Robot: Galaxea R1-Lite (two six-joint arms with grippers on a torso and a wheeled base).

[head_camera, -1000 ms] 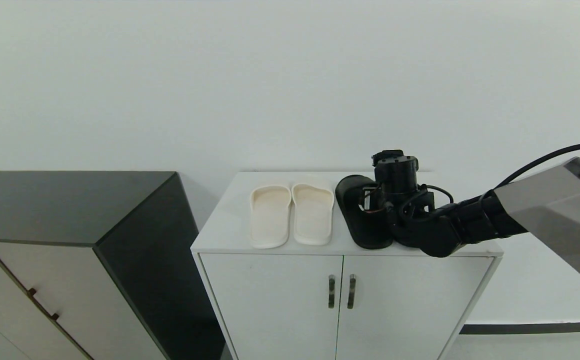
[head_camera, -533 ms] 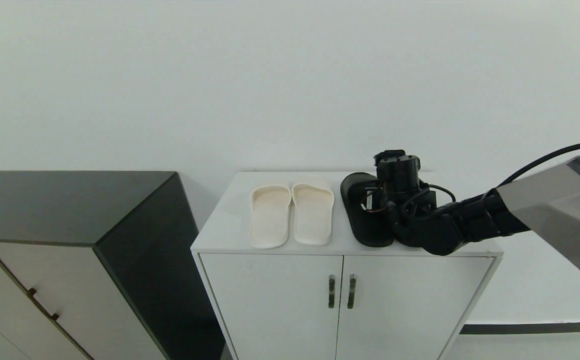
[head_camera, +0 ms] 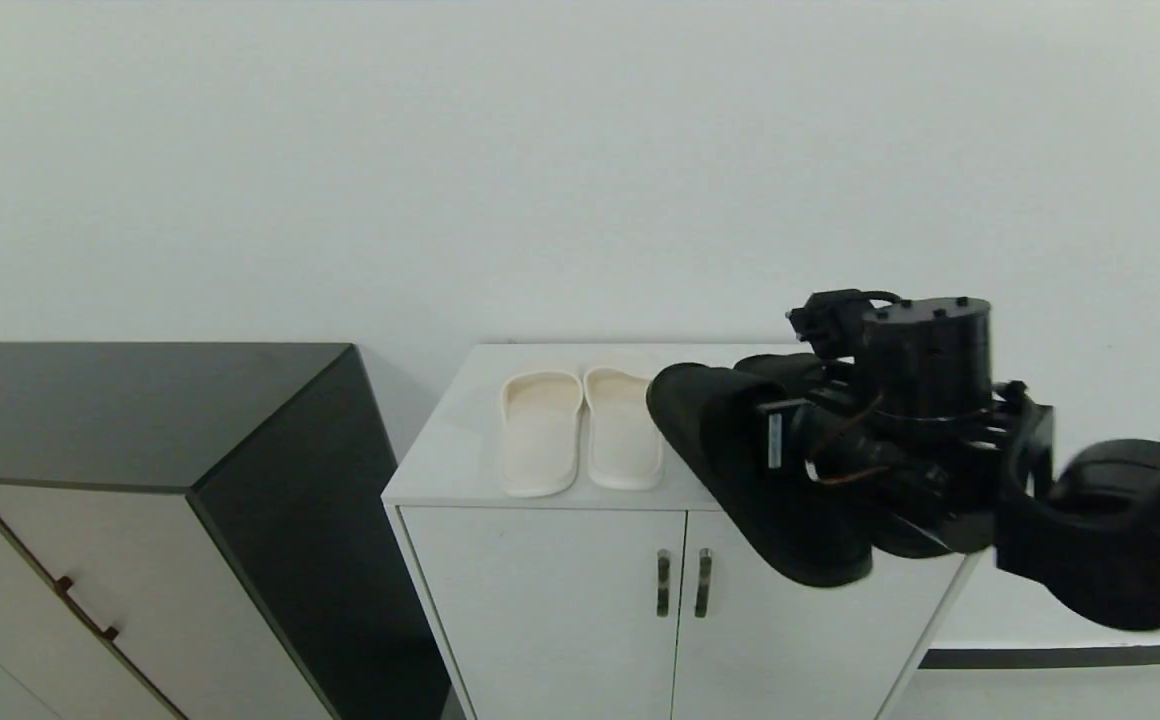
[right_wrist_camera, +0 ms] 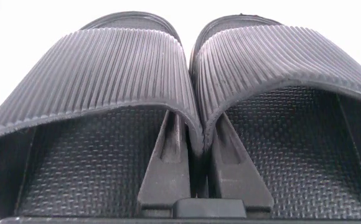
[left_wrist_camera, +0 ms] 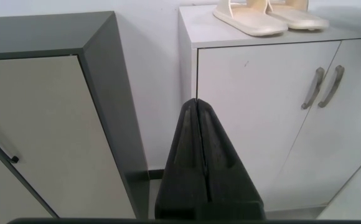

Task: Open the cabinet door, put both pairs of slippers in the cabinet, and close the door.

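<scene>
A home-like room: white cabinet (head_camera: 540,600) beside a dark cabinet (head_camera: 140,410) against a bare wall (head_camera: 540,150).

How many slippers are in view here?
4. Cream slippers: two, side by side on the white cabinet. Black slippers: two, straps pinched together in the right gripper, held out in front of the cabinet.

White cabinet (head_camera: 540,610): both doors shut, paired handles (head_camera: 662,583) at the centre seam, open air before them and before the left door. The right door's upper part is screened by the black slippers (head_camera: 760,480), which hang out past the cabinet's front edge from the right claw (head_camera: 790,440) pinching their two inner straps. Cabinet top, left half: cream slippers (head_camera: 582,430) side by side. Left of the cabinet: dark cabinet (head_camera: 140,420), narrow gap between. Left claw (left_wrist_camera: 196,109), fingers pressed together, low, facing the cabinet's left front corner. Wall directly behind.
</scene>
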